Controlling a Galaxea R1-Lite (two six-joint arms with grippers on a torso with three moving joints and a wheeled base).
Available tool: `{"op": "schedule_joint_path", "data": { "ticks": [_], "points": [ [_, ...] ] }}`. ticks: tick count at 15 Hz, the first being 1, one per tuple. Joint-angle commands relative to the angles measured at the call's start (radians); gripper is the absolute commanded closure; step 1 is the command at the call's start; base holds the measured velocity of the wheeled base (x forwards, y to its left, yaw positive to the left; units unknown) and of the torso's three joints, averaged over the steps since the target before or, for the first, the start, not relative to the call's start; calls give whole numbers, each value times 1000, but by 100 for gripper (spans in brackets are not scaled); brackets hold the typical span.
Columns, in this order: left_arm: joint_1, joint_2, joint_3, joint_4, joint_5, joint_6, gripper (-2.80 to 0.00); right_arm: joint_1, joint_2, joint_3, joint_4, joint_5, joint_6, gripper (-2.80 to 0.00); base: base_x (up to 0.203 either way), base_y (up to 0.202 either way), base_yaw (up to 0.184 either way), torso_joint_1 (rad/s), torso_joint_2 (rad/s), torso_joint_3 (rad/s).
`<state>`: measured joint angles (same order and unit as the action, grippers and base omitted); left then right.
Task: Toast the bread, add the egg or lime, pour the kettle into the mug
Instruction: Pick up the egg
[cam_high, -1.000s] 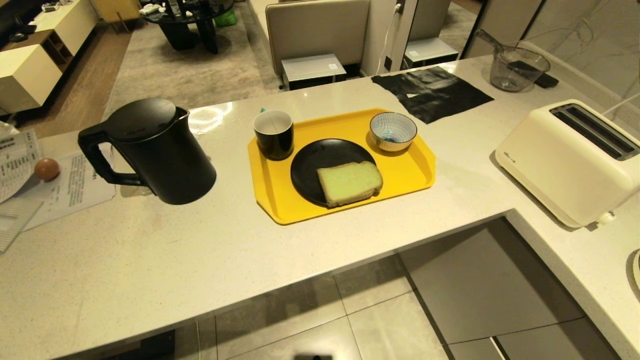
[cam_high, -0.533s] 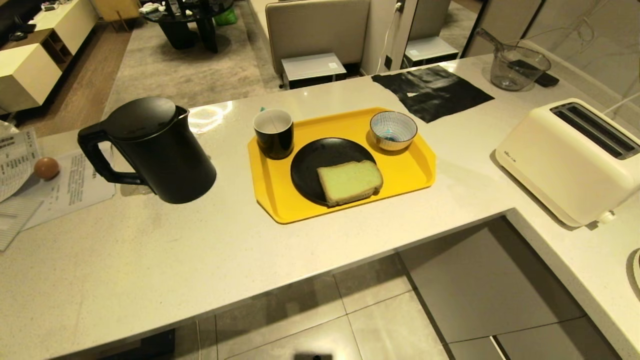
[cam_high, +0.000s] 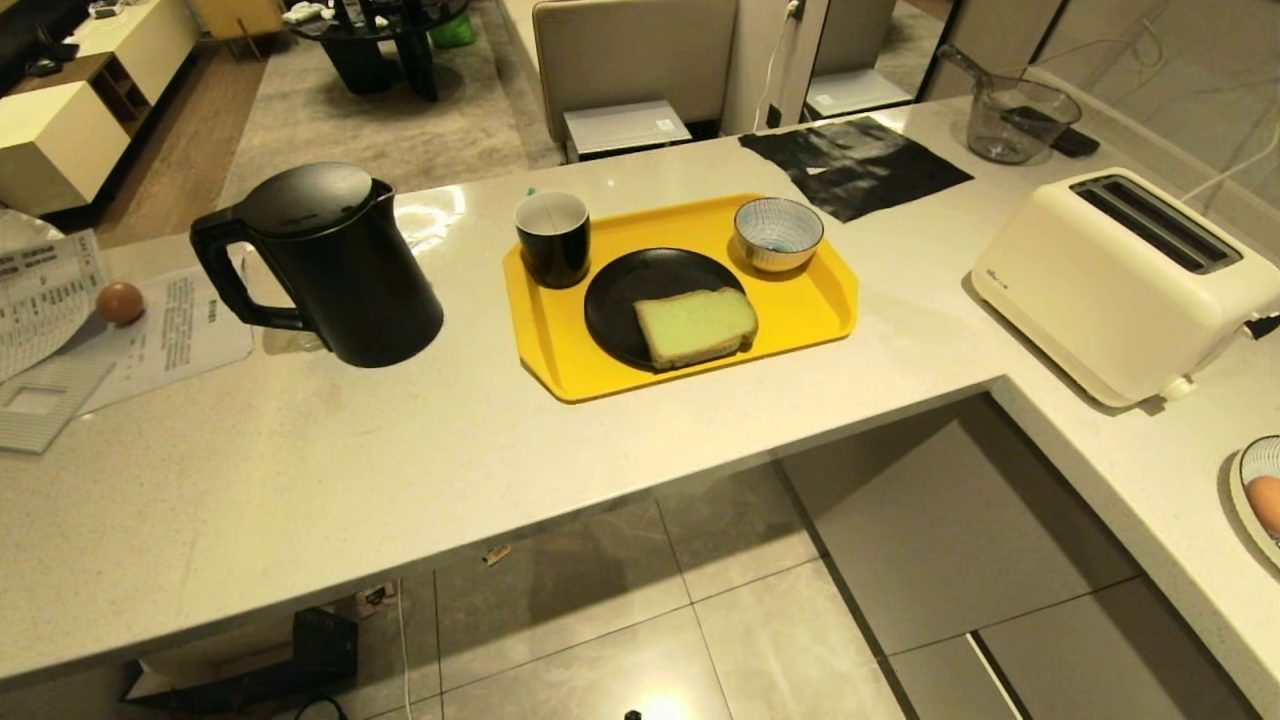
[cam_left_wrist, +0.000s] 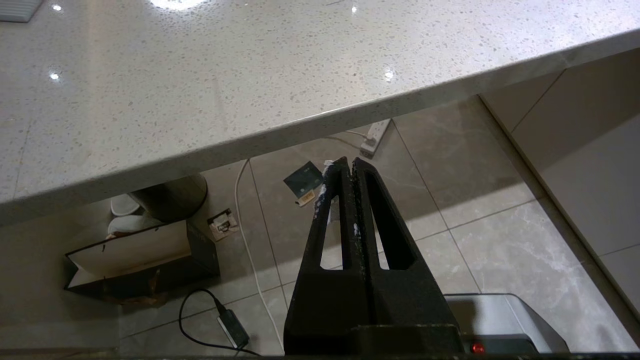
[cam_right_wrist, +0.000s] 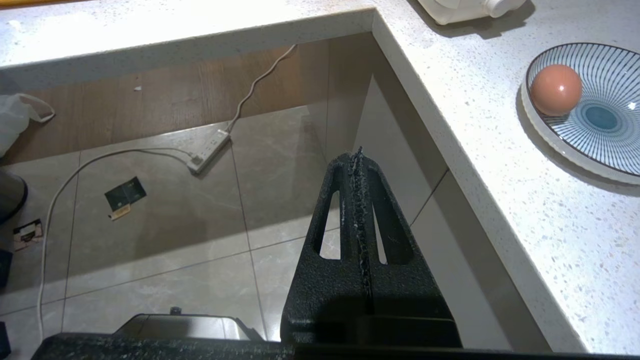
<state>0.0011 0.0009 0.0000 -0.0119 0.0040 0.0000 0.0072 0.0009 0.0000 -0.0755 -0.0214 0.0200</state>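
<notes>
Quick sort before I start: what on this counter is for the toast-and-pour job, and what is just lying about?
For the job:
bread on the black plate
toaster
kettle
mug
egg on the papers
egg in striped dish

Lying about:
clear measuring jug
black cloth

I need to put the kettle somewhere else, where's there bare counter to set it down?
Bare counter runs along the near edge, in front of the kettle and yellow tray. A narrower strip lies between tray and toaster. The papers with an egg crowd the left.
</notes>
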Motion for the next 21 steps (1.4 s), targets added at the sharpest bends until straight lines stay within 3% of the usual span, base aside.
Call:
{"op": "schedule_joint_path", "data": {
  "ticks": [1,10,21],
  "points": [
    [1,1,0,0,1,0,0,0,2,26,-1,0,0,0,0,0,0,0,0,0],
    [1,1,0,0,1,0,0,0,2,26,0,0,9,0,1,2,-7,0,0,1],
    [2,1,0,0,0,0,0,0,2,26,0,-2,9,0,2,9,-166,1,1,3]
  ]
}}
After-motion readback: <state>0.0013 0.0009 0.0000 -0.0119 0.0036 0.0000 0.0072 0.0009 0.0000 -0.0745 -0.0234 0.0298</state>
